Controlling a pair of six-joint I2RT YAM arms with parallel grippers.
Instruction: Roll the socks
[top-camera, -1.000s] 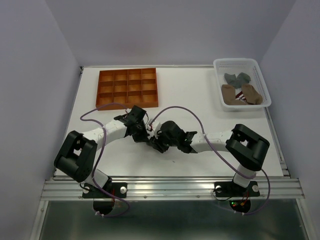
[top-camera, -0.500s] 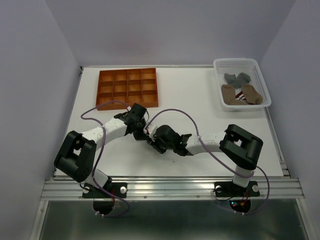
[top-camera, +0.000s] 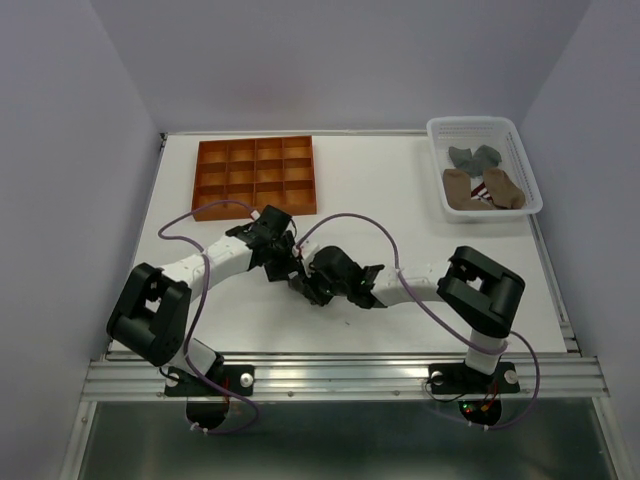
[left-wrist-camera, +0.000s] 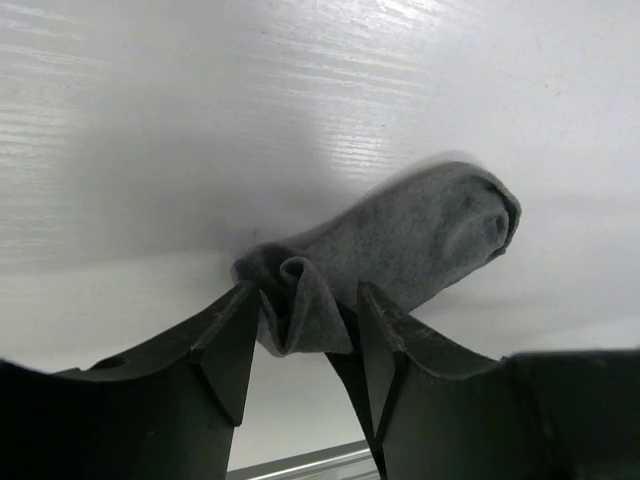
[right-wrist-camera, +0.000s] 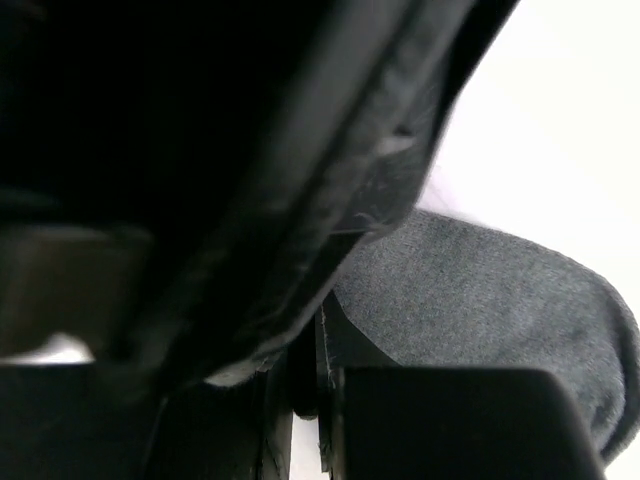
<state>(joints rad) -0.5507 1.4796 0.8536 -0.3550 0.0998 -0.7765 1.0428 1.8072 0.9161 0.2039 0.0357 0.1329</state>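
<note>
White laminate table (top-camera: 400, 210) is carrying everything.

Both arms are reaching inward and meeting just off the table's centre, toward 7 o'clock. In the top view they are covering the working sock.

Orange tray (top-camera: 255, 140), gridded into twelve square compartments, is sitting at 11 o'clock on the table. Its cells are showing only their own orange floors.

White basket (top-camera: 437, 165) is sitting at 1 o'clock, by the right edge. Inside it, grey socks (top-camera: 473, 156) are lying at the far end and tan socks (top-camera: 505, 190) at the near end. A red-white striped part (top-camera: 481, 197) is showing between the tan ones.

Grey sock (left-wrist-camera: 420, 240) is lying flat on the table under the two wrists. In the left wrist view its long axis is running from 8 o'clock to 2 o'clock. The rounded toe is pointing to 2 o'clock and the other end is bunching into a small curl at 8 o'clock.

Left gripper (left-wrist-camera: 305, 300): jaws are standing spread, and the curled end is sitting between them. Whether the pads are touching the fabric, I cannot tell.

Right gripper (right-wrist-camera: 308, 390): jaws are standing nearly pressed together, leaving only a thin slit. The grey sock is lying just beyond, at 3 o'clock in the right wrist view. Whether fabric is caught in the slit, I cannot tell.
</note>
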